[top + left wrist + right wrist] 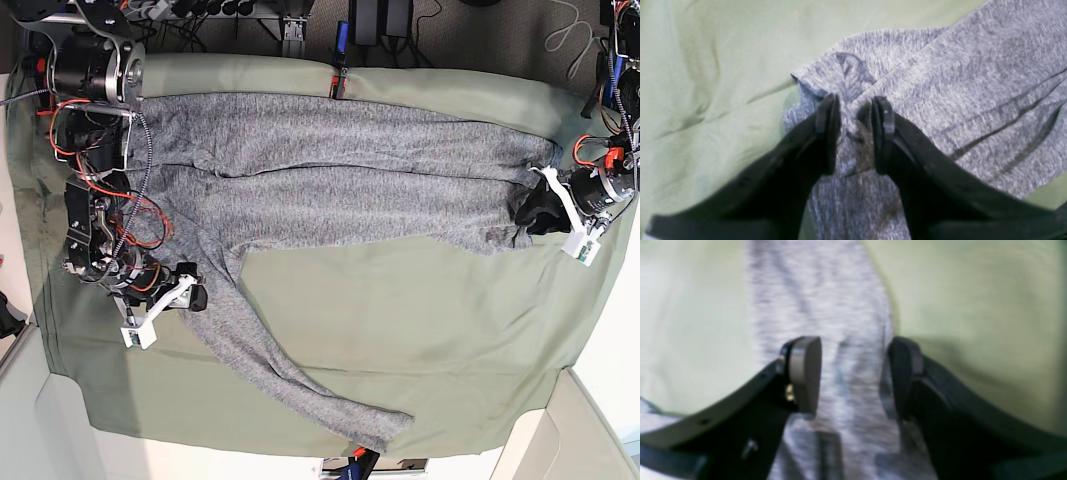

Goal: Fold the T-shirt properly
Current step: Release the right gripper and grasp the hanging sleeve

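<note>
Heather-grey, thin and stretchy, the long-sleeved knit T-shirt [340, 170] lies spread across the olive-green cloth that covers the table [420, 330], its body folded lengthwise into a long band along the far side, with one sleeve trailing diagonally toward the near edge.

Starting at the left of the base view, the right claw [190, 297] sits low at the shirt's end, where the sleeve branches off. In the right wrist view its jaws [853, 373] stand wide apart, straddling a strip of grey fabric that runs between them without being pinched. That view is blurred, and I judge the claw to be empty, either just letting go or lining up for a fresh grasp.

Across the middle, the folded band looks fairly flat, with a seam line running along it.

At the right of the base view, the left claw [545, 212] sits at the opposite end of the shirt. The left wrist view shows its jaws [855, 133] drawn close together but still part open, hovering over the shirt's rumpled end with nothing gripped between them.

The step in hand appears to be a lengthwise fold, with the loose sleeve yet to be tucked in. The next move probably calls for the right claw to close on the fabric beneath it, near the sleeve, and the left claw to take hold at its own end, so both ends can be lifted together without stretching or skewing the soft knit.
</note>
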Controlling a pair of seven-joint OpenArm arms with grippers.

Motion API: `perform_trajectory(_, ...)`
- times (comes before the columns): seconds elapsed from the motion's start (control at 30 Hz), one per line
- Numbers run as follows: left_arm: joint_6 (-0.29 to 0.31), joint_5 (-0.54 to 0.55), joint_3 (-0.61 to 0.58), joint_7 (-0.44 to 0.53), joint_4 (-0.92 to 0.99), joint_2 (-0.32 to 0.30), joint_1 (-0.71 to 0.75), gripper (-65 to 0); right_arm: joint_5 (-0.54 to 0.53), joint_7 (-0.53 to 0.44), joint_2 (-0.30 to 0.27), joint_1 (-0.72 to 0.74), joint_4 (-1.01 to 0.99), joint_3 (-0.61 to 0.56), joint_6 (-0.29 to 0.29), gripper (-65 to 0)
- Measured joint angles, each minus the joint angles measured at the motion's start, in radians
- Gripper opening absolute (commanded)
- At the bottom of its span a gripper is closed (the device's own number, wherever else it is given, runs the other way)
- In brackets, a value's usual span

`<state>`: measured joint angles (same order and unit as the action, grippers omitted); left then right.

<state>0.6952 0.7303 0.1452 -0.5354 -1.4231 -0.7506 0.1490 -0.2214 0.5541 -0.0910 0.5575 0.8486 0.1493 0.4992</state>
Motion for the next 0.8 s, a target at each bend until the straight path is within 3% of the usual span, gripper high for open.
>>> perform_trajectory(0.17,0.0,0.001,0.0,0.0,0.0,0.0,0.0,-45.0,-0.01,0.018,0.043,0.0,0.0,-0.041,0.003,-32.0)
perform_trajectory(0.4,0.0,0.0,0.0,0.0,0.0,0.0,0.0,-45.0,-0.005,0.018,0.047,0.0,0.0,-0.052,0.002,-32.9)
perform_trajectory(0.63,0.0,0.017,0.0,0.0,0.0,0.0,0.0,-45.0,0.089,-0.004,0.047,0.001,0.0,-0.051,-0.005,-65.0)
perform_trajectory(0.8,0.0,0.021,0.0,0.0,0.0,0.0,0.0,-45.0,0.109,-0.016,0.047,0.002,0.0,-0.052,-0.005,-65.0)
